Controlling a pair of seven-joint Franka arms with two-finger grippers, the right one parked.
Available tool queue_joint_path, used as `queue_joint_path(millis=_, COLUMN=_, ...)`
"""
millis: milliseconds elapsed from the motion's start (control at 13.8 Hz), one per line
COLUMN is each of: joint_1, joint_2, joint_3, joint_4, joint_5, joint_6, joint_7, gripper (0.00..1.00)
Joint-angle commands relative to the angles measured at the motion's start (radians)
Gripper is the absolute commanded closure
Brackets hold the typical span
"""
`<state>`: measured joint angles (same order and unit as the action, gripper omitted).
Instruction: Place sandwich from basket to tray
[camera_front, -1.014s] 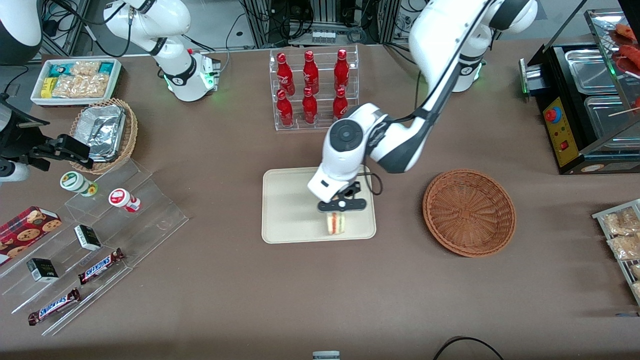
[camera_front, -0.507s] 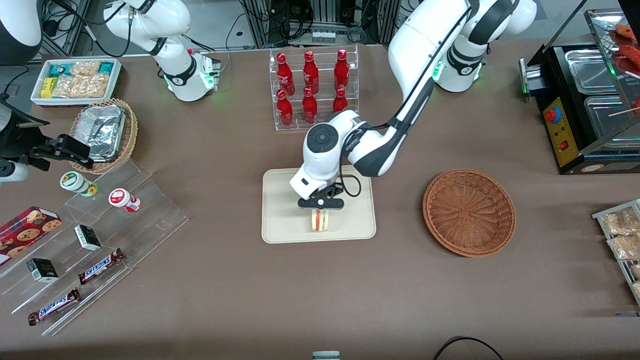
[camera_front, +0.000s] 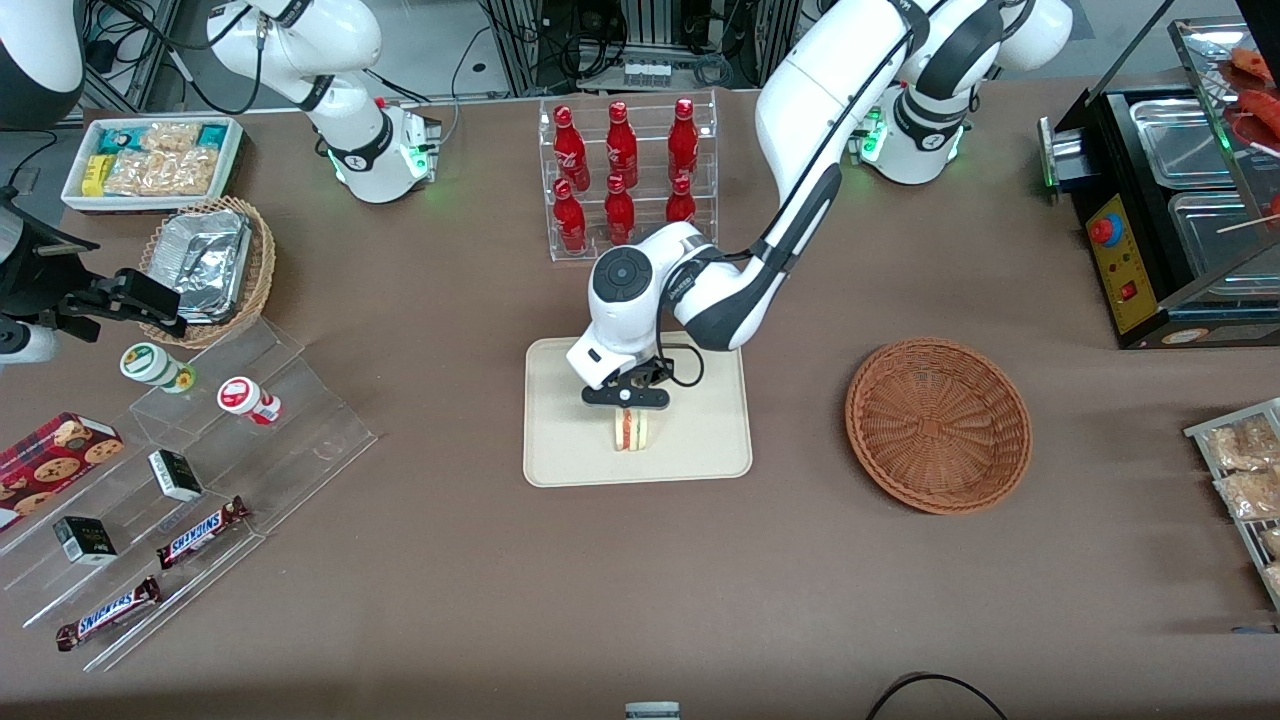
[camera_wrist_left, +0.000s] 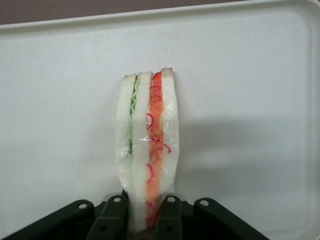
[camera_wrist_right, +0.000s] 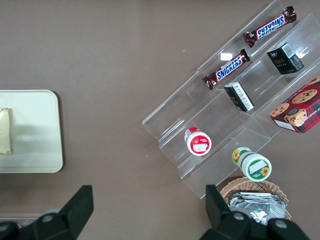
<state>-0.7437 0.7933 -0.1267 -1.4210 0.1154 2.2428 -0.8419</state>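
The left arm's black two-finger gripper (camera_wrist_left: 145, 212) is clamped narrowly on one end of the small triangular clear-wrapped sandwich (camera_wrist_left: 146, 150) of white bread, its red, orange and green filling edge turned up toward the wrist camera. The wedge hangs straight out from the jaws over the flat cream-coloured rectangular tray (camera_wrist_left: 250, 100) with rounded corners and a low rim; whether its lower edge already touches the tray floor I cannot tell.

To finish well, I judge the wedge should be lowered until it rests on the tray, then the fingers spread only enough to let go, so the soft bread and slippery wrap are not dragged, and the arm should lift straight up.

Beneath the jaws the tray (camera_front: 560, 440) carries nothing but the sandwich (camera_front: 631, 429). Well apart from the gripper (camera_front: 627, 398), toward the working arm's end of the table, the round reddish-brown woven wicker basket (camera_front: 938, 424) lies empty.
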Motion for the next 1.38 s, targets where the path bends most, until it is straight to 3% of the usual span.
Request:
queue_joint_path(millis=0, joint_1=-0.023, joint_2=0.012, joint_3=0.018, joint_4=0.028, joint_5=0.021, joint_6=-0.008, joint_7=-0.029, gripper=0.00)
queue_joint_path(millis=290, joint_1=-0.009, joint_2=-0.037, joint_3=0.024, joint_4=0.030, joint_5=0.023, joint_6=-0.022, joint_7=-0.032, gripper=0.00)
queue_joint_path(millis=580, joint_1=-0.002, joint_2=-0.155, joint_3=0.108, joint_4=0.024, joint_5=0.006, joint_6=-0.129, joint_7=-0.034, gripper=0.00)
queue_joint_path(millis=797, joint_1=0.079, joint_2=-0.259, joint_3=0.114, joint_4=0.011, joint_5=0.004, joint_6=-0.239, joint_7=-0.031, gripper=0.00)
queue_joint_path(millis=1159, joint_1=0.214, joint_2=-0.405, joint_3=0.113, joint_4=-0.055, joint_5=-0.031, joint_6=-0.284, joint_7=-0.013, gripper=0.00)
queue_joint_path(millis=1304, joint_1=0.271, joint_2=-0.472, joint_3=0.113, joint_4=-0.104, joint_5=-0.039, joint_6=-0.305, joint_7=0.070, gripper=0.00)
